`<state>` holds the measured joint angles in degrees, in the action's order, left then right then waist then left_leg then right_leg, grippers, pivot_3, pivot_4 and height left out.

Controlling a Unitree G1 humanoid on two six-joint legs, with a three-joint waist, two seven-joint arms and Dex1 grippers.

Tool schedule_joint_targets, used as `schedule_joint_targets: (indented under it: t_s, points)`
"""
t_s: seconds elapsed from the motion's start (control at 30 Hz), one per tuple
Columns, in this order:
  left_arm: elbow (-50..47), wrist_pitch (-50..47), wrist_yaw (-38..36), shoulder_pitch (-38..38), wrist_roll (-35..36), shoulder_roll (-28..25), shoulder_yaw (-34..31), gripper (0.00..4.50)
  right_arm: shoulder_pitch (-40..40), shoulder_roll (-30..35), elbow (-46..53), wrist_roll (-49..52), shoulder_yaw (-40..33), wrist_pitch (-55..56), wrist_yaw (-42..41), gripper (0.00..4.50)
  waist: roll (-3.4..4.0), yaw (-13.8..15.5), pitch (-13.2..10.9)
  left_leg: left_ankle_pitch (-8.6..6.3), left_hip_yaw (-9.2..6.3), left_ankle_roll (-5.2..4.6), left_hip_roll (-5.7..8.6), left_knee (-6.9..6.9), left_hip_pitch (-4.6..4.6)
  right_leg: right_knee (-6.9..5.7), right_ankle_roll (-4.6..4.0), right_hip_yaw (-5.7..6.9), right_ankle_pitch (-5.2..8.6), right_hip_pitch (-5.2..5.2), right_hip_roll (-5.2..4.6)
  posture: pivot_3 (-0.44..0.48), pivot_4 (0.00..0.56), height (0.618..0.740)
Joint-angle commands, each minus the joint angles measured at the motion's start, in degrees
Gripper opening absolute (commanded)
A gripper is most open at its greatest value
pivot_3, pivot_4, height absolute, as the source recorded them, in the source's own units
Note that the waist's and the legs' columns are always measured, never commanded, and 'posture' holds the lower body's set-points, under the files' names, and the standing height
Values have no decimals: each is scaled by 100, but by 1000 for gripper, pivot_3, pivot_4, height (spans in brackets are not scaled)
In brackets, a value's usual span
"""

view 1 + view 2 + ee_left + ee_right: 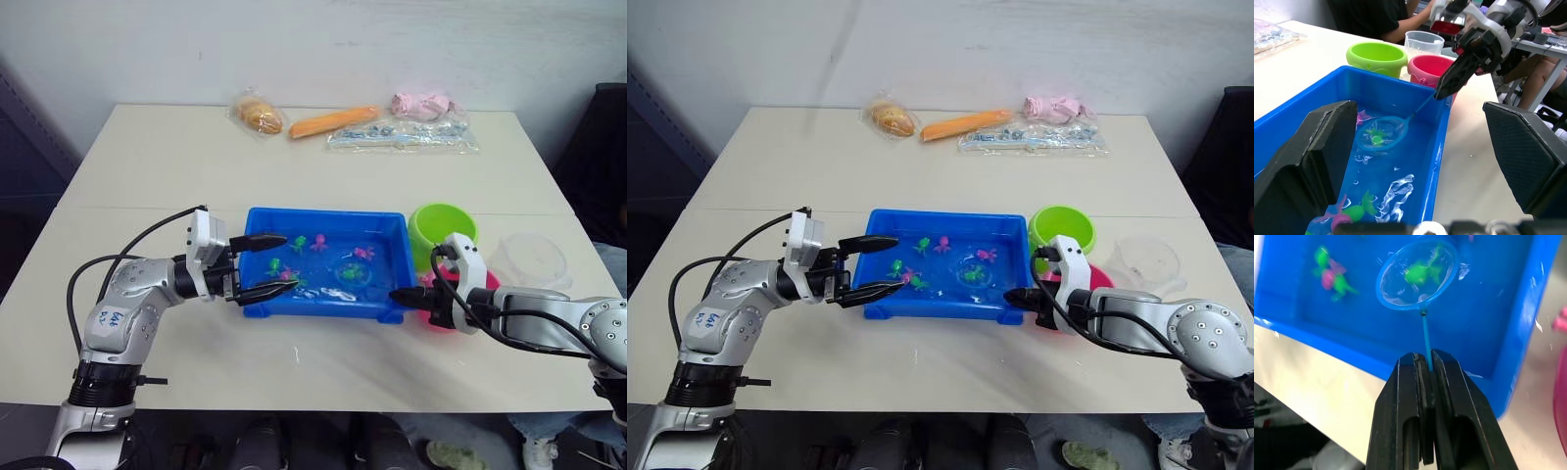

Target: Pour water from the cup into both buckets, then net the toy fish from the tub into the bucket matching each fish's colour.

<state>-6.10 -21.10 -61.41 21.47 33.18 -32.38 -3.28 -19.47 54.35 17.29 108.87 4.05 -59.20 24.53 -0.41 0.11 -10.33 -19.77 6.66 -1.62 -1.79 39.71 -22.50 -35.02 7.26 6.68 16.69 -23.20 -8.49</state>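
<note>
My right gripper (1425, 369) has its jaws clenched on the thin handle of a small blue net (1417, 280). The net's hoop lies in the water of the blue tub (257, 217), in the middle of the frame, with a green fish (1420, 271) inside the hoop. My left gripper (266, 266) has its jaws released, one over the tub's left rim and one just inside it, near more pink and green fish (282, 269). The green bucket (443, 227) and the pink bucket (1431, 68) stand touching the tub's right end. The clear cup (531, 259) is at the right, behind my right arm on the desk (157, 166).
</note>
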Motion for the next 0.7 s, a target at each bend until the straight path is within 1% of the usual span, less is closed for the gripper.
schedule_joint_targets:
  t_s: [0.03,0.27,0.37,0.43,0.57,0.7]
  points:
    - [-213,28,17,-78,41,-30,-66,4432,-91,145,53,346,40,-82,70,0,0,-1,0,0,0,0,-1,0,0,0,0,0,0,0,1,0,150,740]
    - [-274,37,75,-142,53,-4,-62,4432,-174,-136,-171,340,16,245,482,0,0,0,0,0,0,0,-1,0,0,1,0,0,0,0,0,0,150,740]
    - [-268,49,77,-143,53,-1,-59,4432,-262,-268,-313,196,-28,363,714,0,0,-3,0,0,1,0,-1,0,-1,0,1,-1,0,-2,0,0,150,740]
    - [-260,58,72,-134,51,2,-54,4432,-358,-362,-352,-117,-84,437,823,0,0,-6,0,0,2,0,-1,0,-1,-1,1,-1,-1,-3,0,0,150,740]
    - [-230,76,64,-106,44,18,-42,4432,-583,-552,-380,-387,-106,409,778,0,0,-7,0,0,6,1,-1,0,-2,-3,1,-4,-1,-7,1,0,150,740]
    - [-200,102,61,-73,28,42,-24,4432,-627,-770,-271,-876,-146,394,462,0,0,-9,0,0,7,1,-1,0,-5,-2,1,-4,-1,-10,1,0,150,740]
